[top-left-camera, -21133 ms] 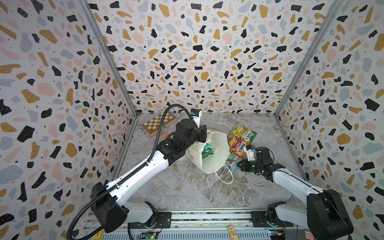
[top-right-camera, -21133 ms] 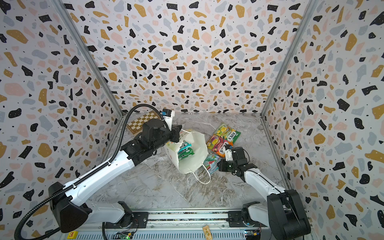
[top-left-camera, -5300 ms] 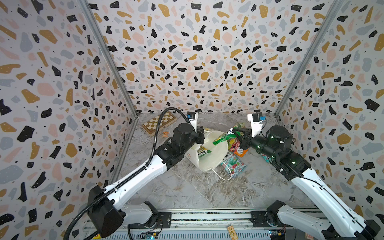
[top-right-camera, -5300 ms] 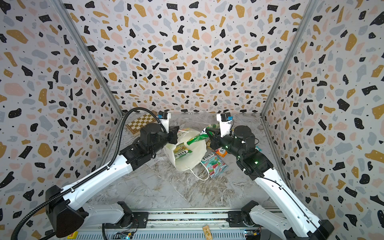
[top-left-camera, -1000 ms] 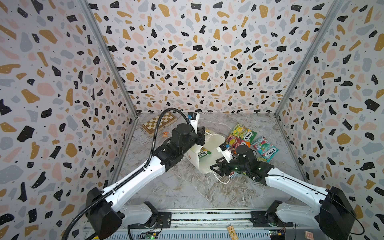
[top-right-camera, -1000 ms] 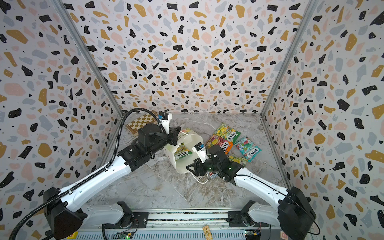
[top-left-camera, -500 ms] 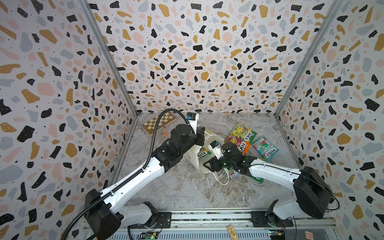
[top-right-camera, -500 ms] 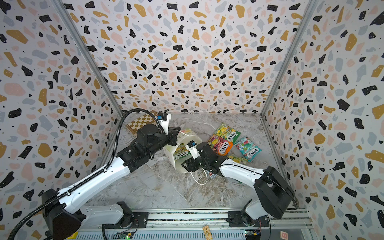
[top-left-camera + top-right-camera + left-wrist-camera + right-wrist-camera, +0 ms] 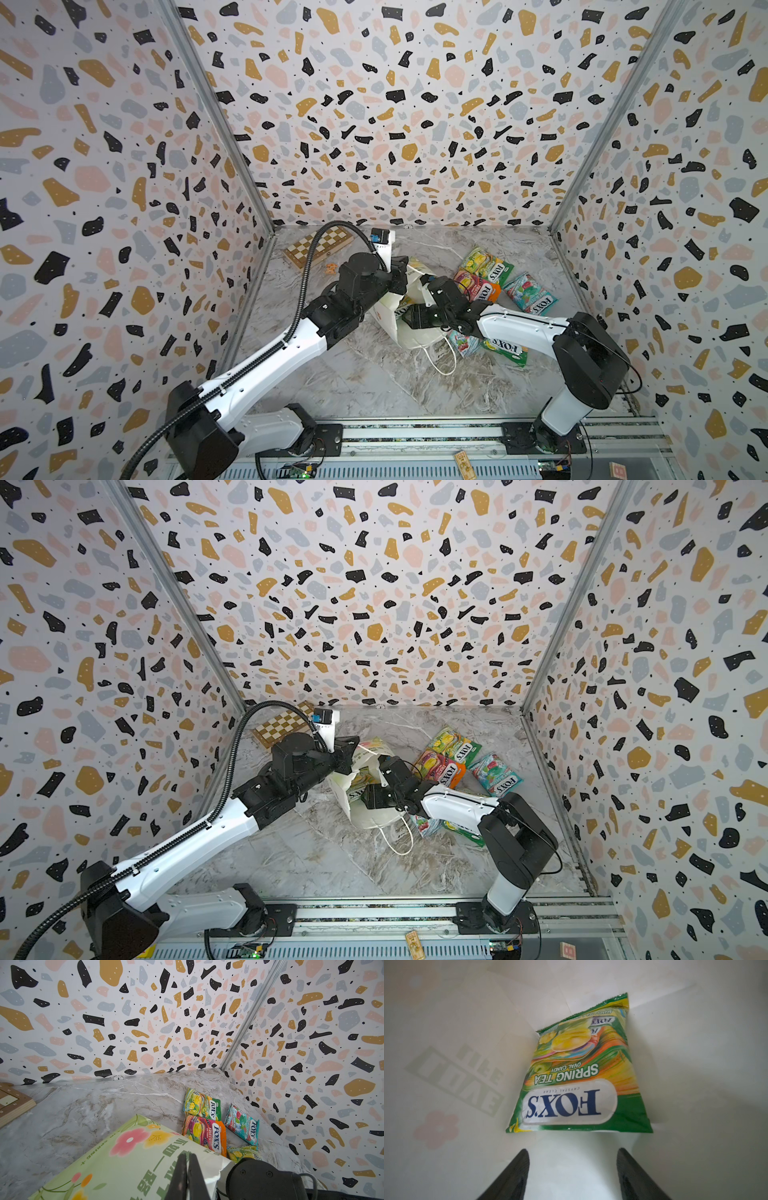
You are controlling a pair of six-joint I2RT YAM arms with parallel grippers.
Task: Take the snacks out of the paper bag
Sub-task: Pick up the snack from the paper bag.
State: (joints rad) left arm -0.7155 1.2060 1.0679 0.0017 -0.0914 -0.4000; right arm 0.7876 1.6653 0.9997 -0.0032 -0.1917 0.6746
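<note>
Left pincer (image 9: 187,1159) pinched closed; right pincer (image 9: 573,1150) spread apart, forearm low.

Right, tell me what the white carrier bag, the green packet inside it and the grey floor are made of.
White carrier bag: thin matte paper, apparently; creased folds, print showing through. Green FOX'S candy packet: glossy plastic film, crimped serrated edge. Grey veined floor: marble-look, possibly a printed sheet.
</note>
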